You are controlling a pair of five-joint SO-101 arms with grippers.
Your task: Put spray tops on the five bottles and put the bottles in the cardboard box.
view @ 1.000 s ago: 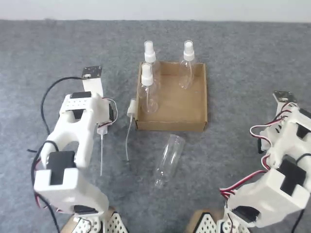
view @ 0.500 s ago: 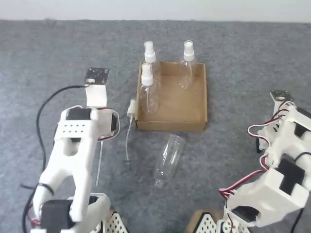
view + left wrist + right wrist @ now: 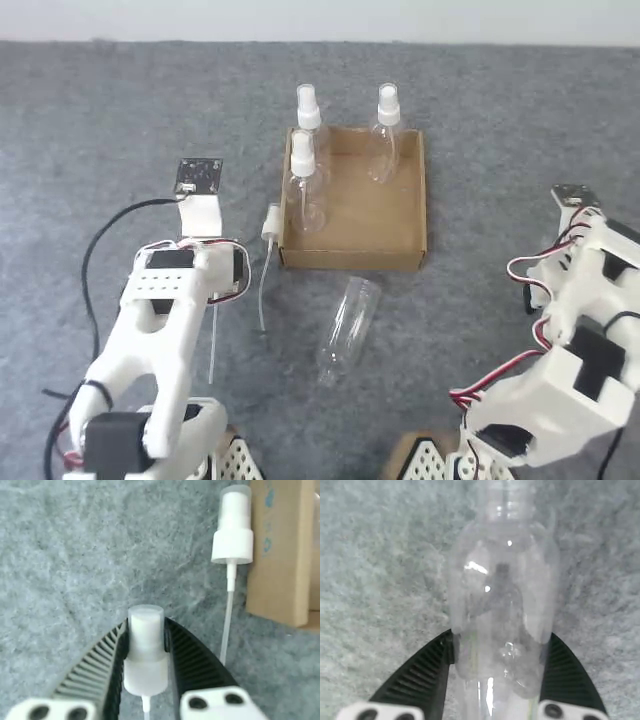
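Between the ribbed jaws of the left hand [image 3: 145,626] sits a spray top [image 3: 145,655], clamped by its white collar, its thin tube trailing from it. The right hand [image 3: 500,637] is still part open around the body of an open-necked bottle [image 3: 502,580], neck pointing away from the wrist. The step, I judge, is mating these two. The tube must enter the neck first, so line the top up with the bottle's axis, feed it in slowly, then seat the collar. Just beside the cardboard box [image 3: 355,258] lies a second spray top [image 3: 270,222]. Another bare bottle [image 3: 348,325] lies on the counter [image 3: 120,110] in front of the box.
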